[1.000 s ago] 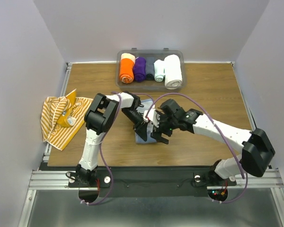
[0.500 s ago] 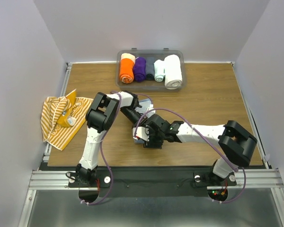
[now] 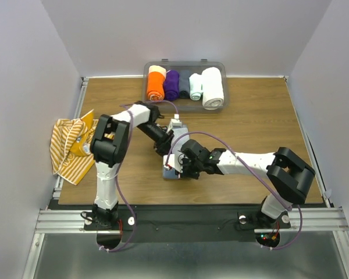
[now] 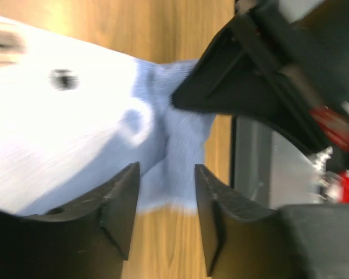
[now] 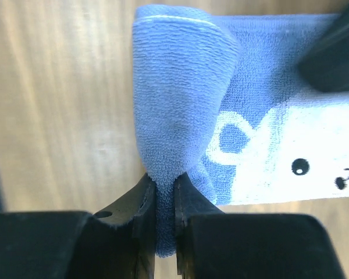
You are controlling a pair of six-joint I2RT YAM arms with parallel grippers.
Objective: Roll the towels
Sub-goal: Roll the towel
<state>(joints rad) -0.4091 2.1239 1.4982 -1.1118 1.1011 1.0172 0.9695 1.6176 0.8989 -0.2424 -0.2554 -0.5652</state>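
Note:
The pale blue towel (image 3: 170,172) lies at mid-table with white print on it, and fills both wrist views (image 4: 93,110) (image 5: 180,75). My right gripper (image 3: 178,168) (image 5: 164,186) is shut on a pinched-up fold at the towel's near edge. My left gripper (image 3: 164,145) (image 4: 166,186) hangs open just over the towel's other edge, nothing between its fingers (image 4: 119,203). The right gripper's black finger (image 4: 250,93) shows close ahead of it. The yellow-orange-and-white striped towel (image 3: 74,145) lies crumpled at the table's left edge, away from both grippers.
A clear bin (image 3: 185,65) at the back holds an orange roll (image 3: 156,84), a purple roll (image 3: 171,85), smaller dark and pale rolls, and a thick white roll (image 3: 212,87). Bare wood (image 3: 262,122) spreads to the right.
My right gripper came down and shut on the blue towel's near edge. My left gripper let go, opened and drew back; its elbow swung left.

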